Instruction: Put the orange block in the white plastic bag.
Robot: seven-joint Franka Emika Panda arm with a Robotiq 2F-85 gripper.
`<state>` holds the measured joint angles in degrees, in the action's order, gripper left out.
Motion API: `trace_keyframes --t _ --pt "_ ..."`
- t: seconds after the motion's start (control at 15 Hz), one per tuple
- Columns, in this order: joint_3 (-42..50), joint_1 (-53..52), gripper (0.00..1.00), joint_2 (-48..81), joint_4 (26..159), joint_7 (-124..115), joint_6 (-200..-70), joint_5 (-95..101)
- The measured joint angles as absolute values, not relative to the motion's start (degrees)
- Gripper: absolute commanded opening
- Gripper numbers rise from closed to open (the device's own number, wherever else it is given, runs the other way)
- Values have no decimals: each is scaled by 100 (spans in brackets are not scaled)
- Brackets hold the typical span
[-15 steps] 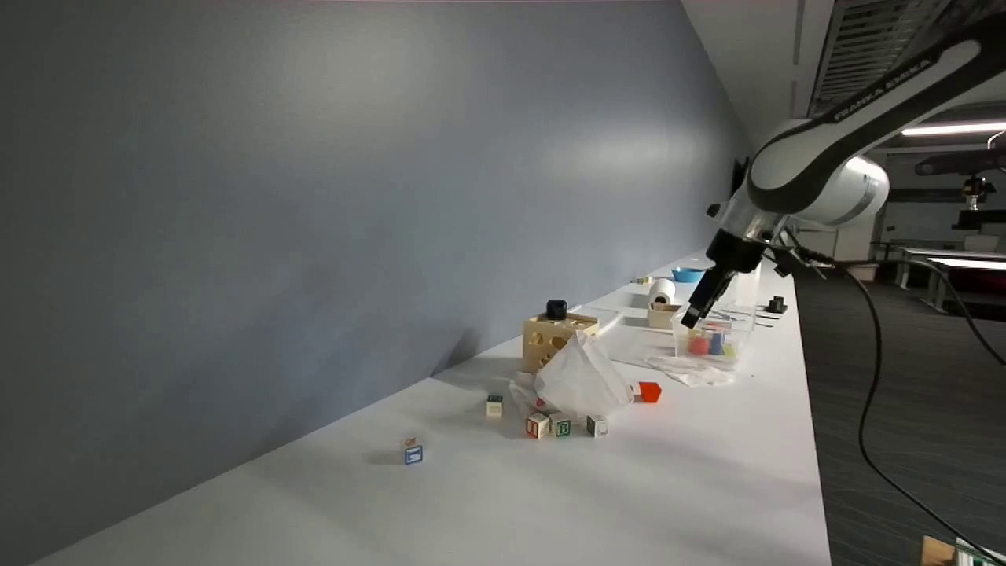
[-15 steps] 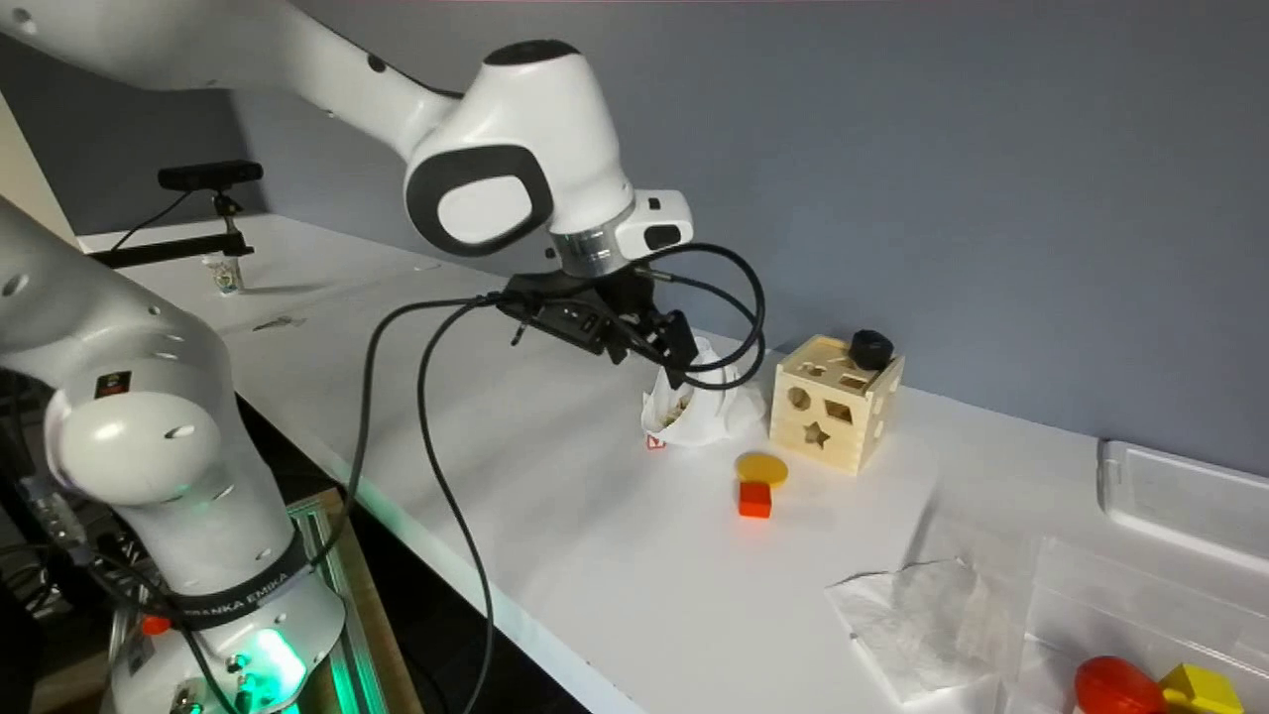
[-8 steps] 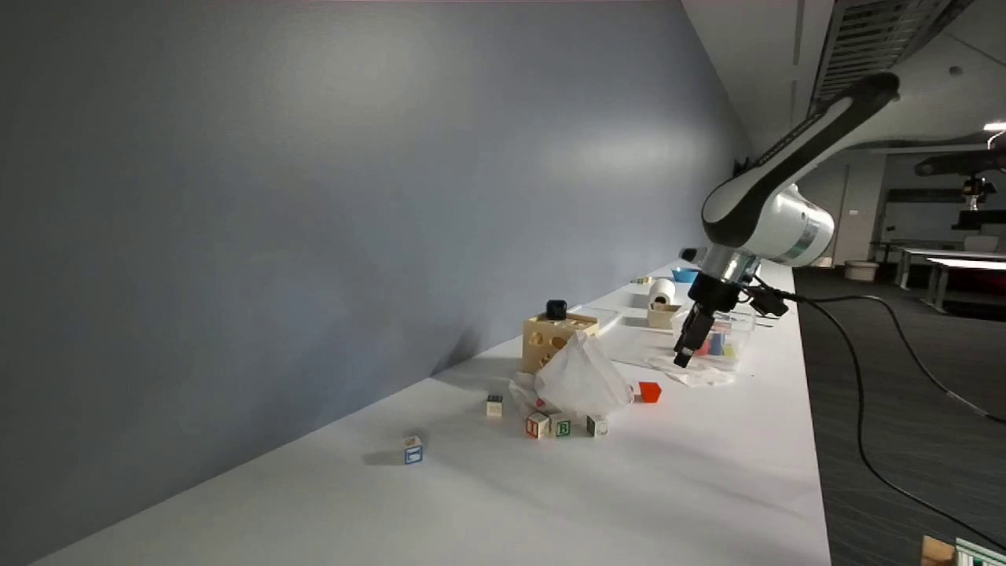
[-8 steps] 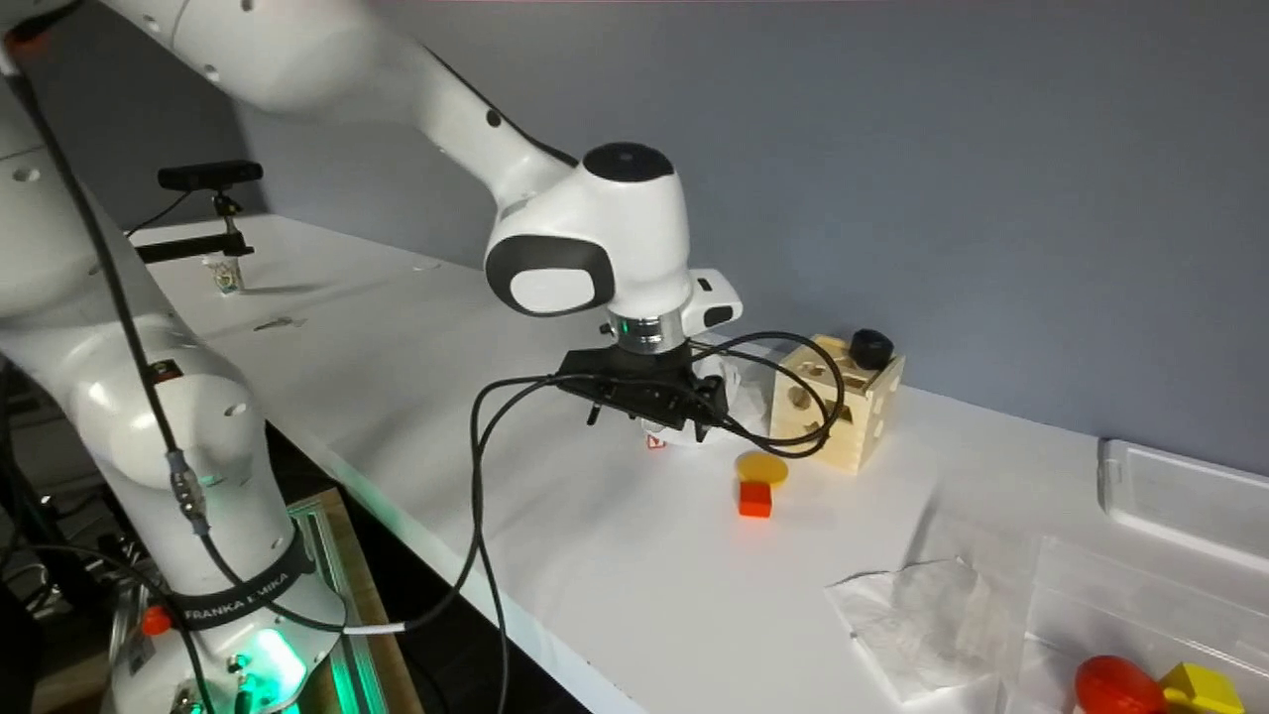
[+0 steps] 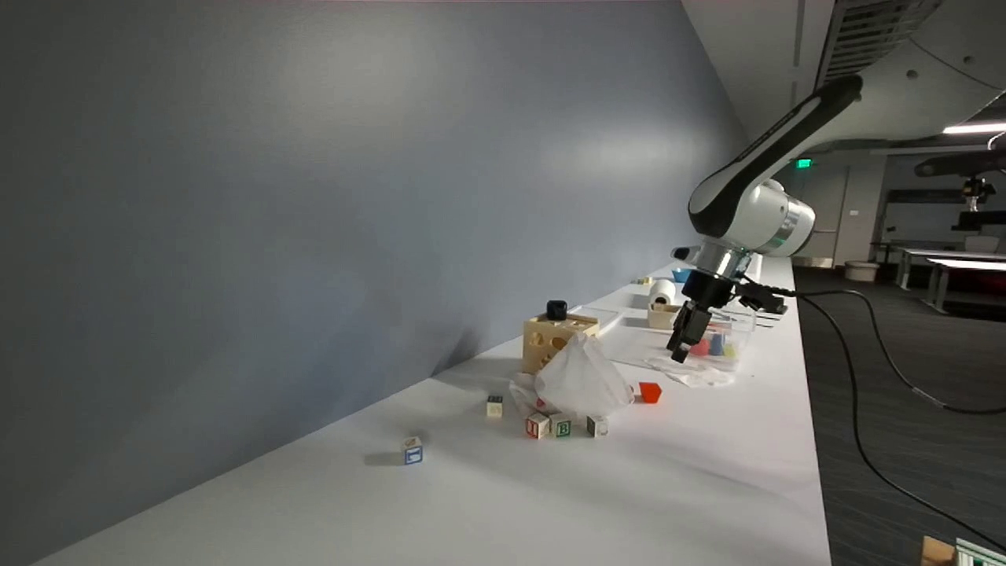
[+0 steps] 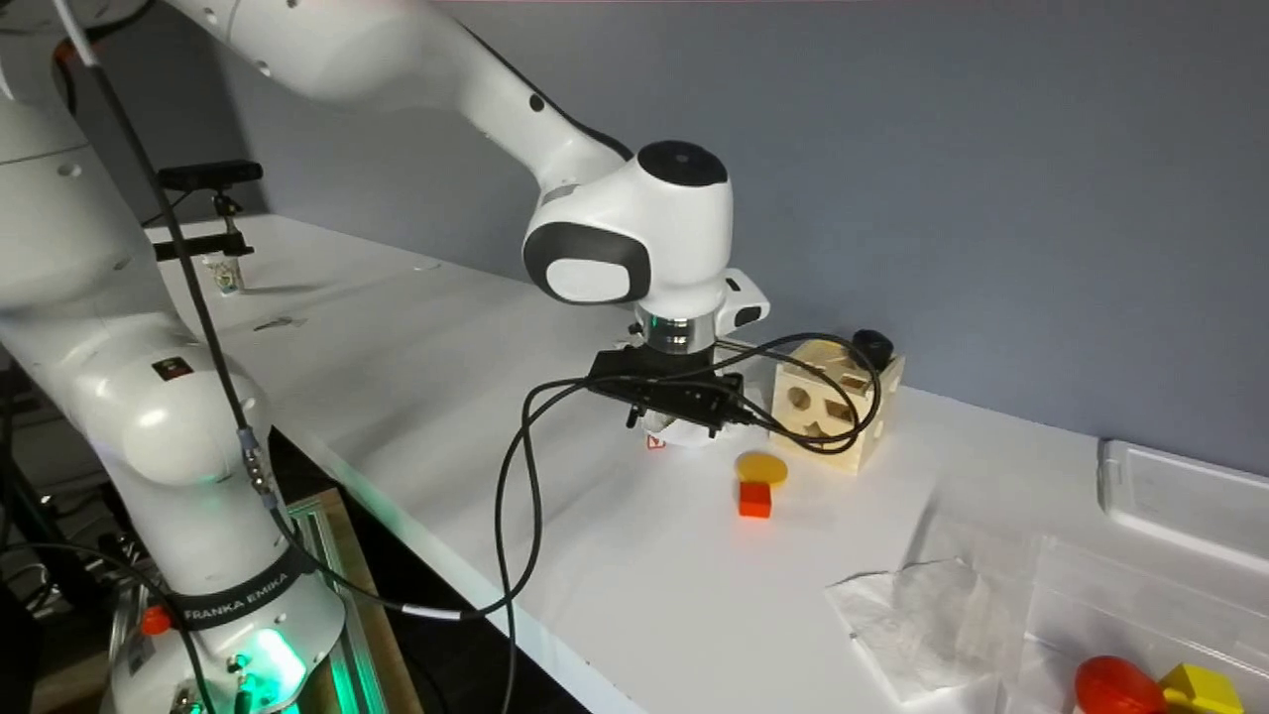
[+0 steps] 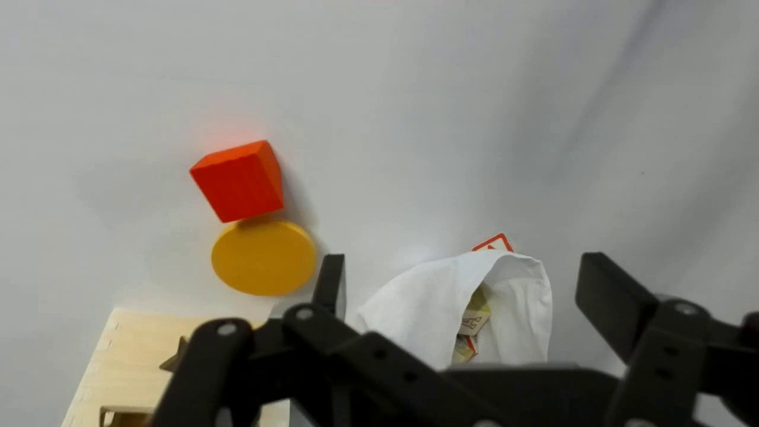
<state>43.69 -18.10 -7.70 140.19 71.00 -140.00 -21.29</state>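
The orange block (image 7: 240, 184) is a red-orange piece at the left of the wrist view. It lies on the table, seemingly touching a yellow disc (image 7: 264, 258). The block also shows in both exterior views (image 5: 649, 392) (image 6: 754, 500). The white plastic bag (image 7: 415, 302) stands in the lower middle of the wrist view, its mouth partly open with letter blocks (image 7: 475, 320) inside. It shows fully in an exterior view (image 5: 584, 380). My gripper (image 7: 465, 284) is open and empty above the table; the bag shows between its fingers. The gripper's body hides most of the bag in an exterior view (image 6: 684, 434).
A wooden shape-sorter box (image 6: 823, 416) with a black piece (image 6: 871, 350) on top stands beside the bag. Several letter blocks (image 5: 559, 425) lie around the bag. A crumpled white sheet (image 6: 922, 625) and a clear bin (image 6: 1110, 585) with coloured pieces lie farther off. A wall rises behind.
The arm has come down toward the table and shifted sideways, closer to the shape-sorter box's side. The orange block, the disc and the bag have not moved.
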Motion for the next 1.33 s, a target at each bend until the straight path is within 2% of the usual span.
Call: trace_keyframes --t 0.27,0.87,1.33 --pt "3553 -1097 100 -759 14203 7858 -14755 -2375" --pt "4017 -1226 100 -412 14370 10109 -14869 -4258" --pt "4134 -1170 100 365 13997 11245 -14558 -5487"
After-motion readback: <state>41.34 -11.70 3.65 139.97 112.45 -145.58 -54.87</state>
